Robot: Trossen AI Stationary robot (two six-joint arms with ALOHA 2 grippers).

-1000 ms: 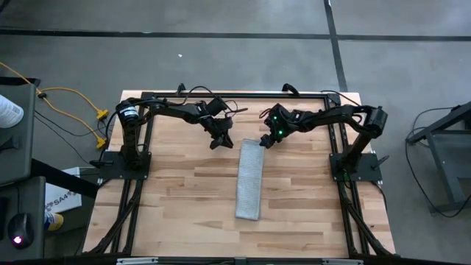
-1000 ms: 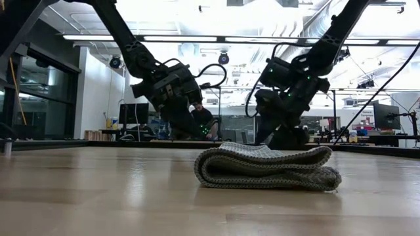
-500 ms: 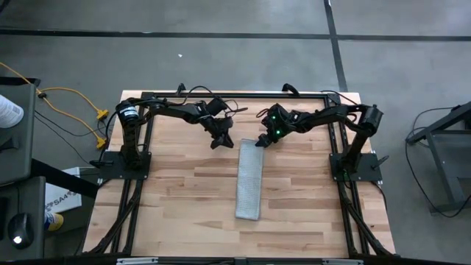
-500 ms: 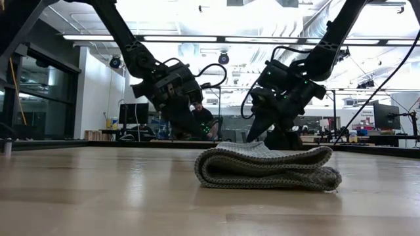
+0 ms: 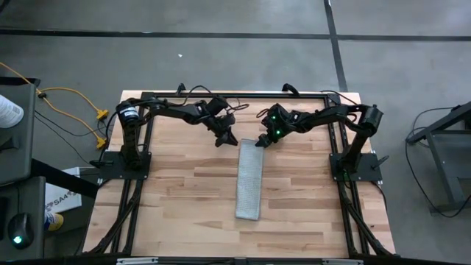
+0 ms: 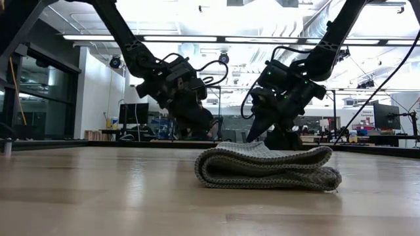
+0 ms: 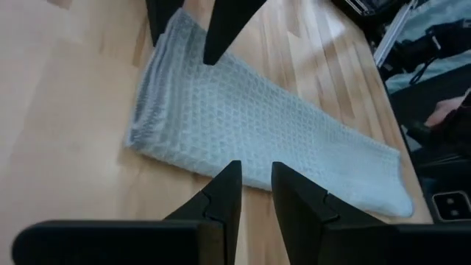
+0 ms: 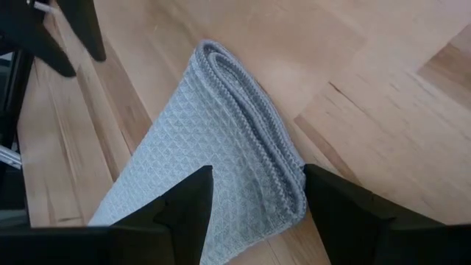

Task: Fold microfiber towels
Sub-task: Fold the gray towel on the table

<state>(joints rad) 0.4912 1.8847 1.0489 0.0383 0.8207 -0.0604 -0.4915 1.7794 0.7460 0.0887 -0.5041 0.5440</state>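
Towel [image 5: 249, 179] flat on wooden table [image 5: 169, 191], folded into long narrow strip running from far centre toward near edge; low view shows several layers stacked, rounded fold edges. No shift in towel vs 1 s ago.

Changes:
- Right gripper [image 5: 260, 141] slid a bit toward centre over last sec, now at strip's far end, right corner. Fingers spread wide, straddling the end per right wrist view [image 8: 254, 202]; towel [image 8: 221, 140] sits between tips, not pinched. Most of that travel done by half a sec ago, since then basically parked.
- Left gripper [image 5: 223, 138] shifted slightly, now just off far-left corner of strip, above table. Fingers [image 7: 224, 193] narrow gap, not pressed together, nothing between them. Left wrist view looks down on towel [image 7: 257, 132] w/ right arm's two finger tips at far end.

Read: both grippers converging on far short end, neither gripping yet. Looks like setup for next fold, i.e. lift far end and bring it over toward near end to halve the length. Lengthwise folds appear done; strip still too long to call finished.

Risks, IMO: thick multi-layer edge, so right pinch may catch top layers only and peel stack open. Left gap prob too narrow for full thickness w/o opening first.
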